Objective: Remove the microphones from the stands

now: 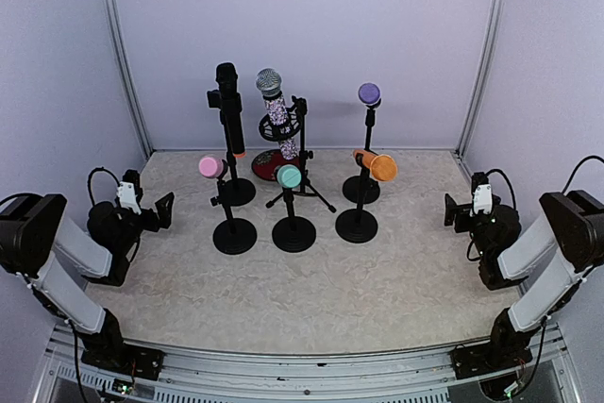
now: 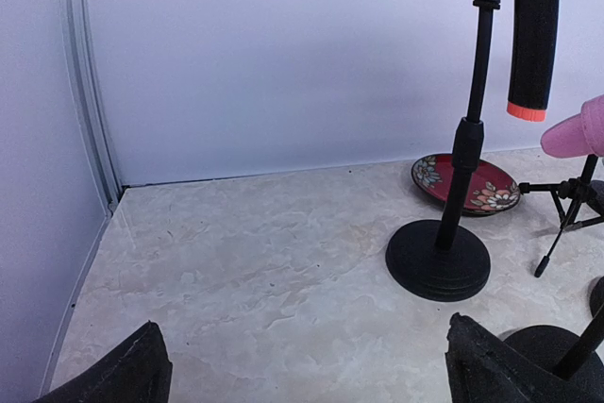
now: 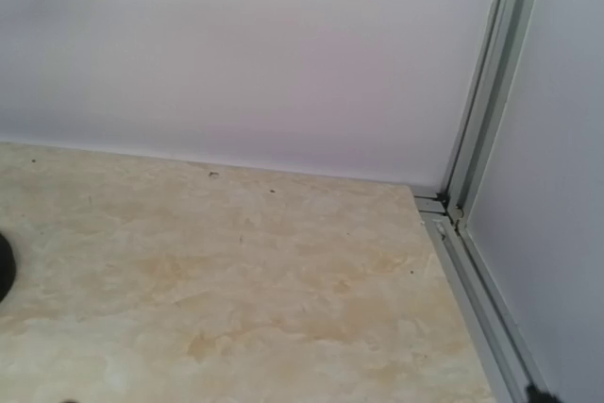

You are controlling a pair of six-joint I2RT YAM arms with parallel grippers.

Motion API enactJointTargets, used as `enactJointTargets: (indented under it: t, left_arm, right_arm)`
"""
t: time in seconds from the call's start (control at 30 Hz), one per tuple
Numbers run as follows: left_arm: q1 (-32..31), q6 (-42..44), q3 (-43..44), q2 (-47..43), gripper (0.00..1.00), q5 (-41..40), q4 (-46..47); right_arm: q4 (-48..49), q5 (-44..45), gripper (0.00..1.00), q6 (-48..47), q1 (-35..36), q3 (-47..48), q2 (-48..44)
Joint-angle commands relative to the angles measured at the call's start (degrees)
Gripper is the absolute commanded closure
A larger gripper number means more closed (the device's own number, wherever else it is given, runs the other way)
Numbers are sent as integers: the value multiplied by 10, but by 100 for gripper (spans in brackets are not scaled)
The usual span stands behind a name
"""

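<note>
Top external view: six microphones, each seated in its own stand, are clustered in the middle of the frame on the marbled table point(image 1: 377, 290). Along the back are the black microphone point(image 1: 227, 106), the sparkly silver microphone point(image 1: 274, 106) on a tripod stand point(image 1: 303, 153), and the purple microphone point(image 1: 369, 94). In front of them are the pink microphone point(image 1: 209, 166), the teal microphone point(image 1: 289, 176) and the orange microphone point(image 1: 377, 166), each on a black stand with a round base. A red plate point(image 1: 262, 167) lies just behind the teal microphone, beside the tripod.

The left gripper point(image 1: 162, 209) sits at centre left of the frame, its jaws spread wide and holding nothing. It is well apart from the pink microphone, the closest one to it. The right gripper point(image 1: 455, 211) sits at centre right, likewise wide and empty, well apart from the orange microphone.

In the left wrist view the two dark fingertips point(image 2: 127, 370) fill the lower corners with bare table between them. The black microphone hangs at the upper right, its orange-tipped end pointing down. Its black stand point(image 2: 437, 260) is planted right of centre, and the pink head shows at the right edge. The right wrist view takes in table, back wall point(image 3: 236, 44) and a metal corner post point(image 3: 481, 110) at the right.
</note>
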Motion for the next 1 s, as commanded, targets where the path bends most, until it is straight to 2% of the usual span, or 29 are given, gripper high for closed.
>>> enactJointTargets:
  t: [0.0,0.07,0.17,0.2,0.23,0.3,0.37,0.43,0.5,0.57,0.6,0.63,0.67,0.8,0.87,0.97]
  left_arm:
    - [2,-4,2,5,1,5,15]
    - [2,-4,2,5,1,5,14]
    - [2,-4,4,5,1,5,12]
    - [2,-4,2,4,1,5,15]
    - [5,-7,4,1,1,9,17]
    - [25,-30,51,-28,1,23,-88]
    - [41,-42,154,-44,1,25,-264]
    - [49,-17,242,-39,1,48,-417]
    - [56,12,303,-34,1,86,-519]
    - [68,40,340,-35,1,133,-598]
    - [75,52,348,-39,1,159,-626]
    - [84,60,352,-43,1,191,-650]
    - [96,66,353,-49,1,224,-668]
    - [127,77,359,-75,1,346,-734]
    - [130,98,365,-91,1,383,-777]
    - [128,109,363,-121,1,430,-812]
  right_arm:
    - [-13,48,0,25,-7,13,4]
    - [-14,99,0,46,-9,10,-4]
    - [17,76,0,31,-9,-11,-20]
    - [5,88,0,32,-8,-13,-37]
    - [-63,147,0,49,-4,2,-71]
    - [-250,247,0,111,-9,67,-154]
    - [-329,196,0,92,-10,115,-206]
    - [-404,114,0,66,-8,156,-249]
    - [-485,95,0,93,-7,197,-271]
    - [-523,126,0,174,-7,223,-286]
    - [-549,155,0,258,-8,231,-292]
    - [-579,163,0,330,-8,241,-301]
    - [-592,144,0,351,-9,250,-312]
    - [-557,-13,0,328,-4,267,-336]
    - [-590,-8,0,292,41,303,-331]
    - [-614,81,0,185,168,351,-318]
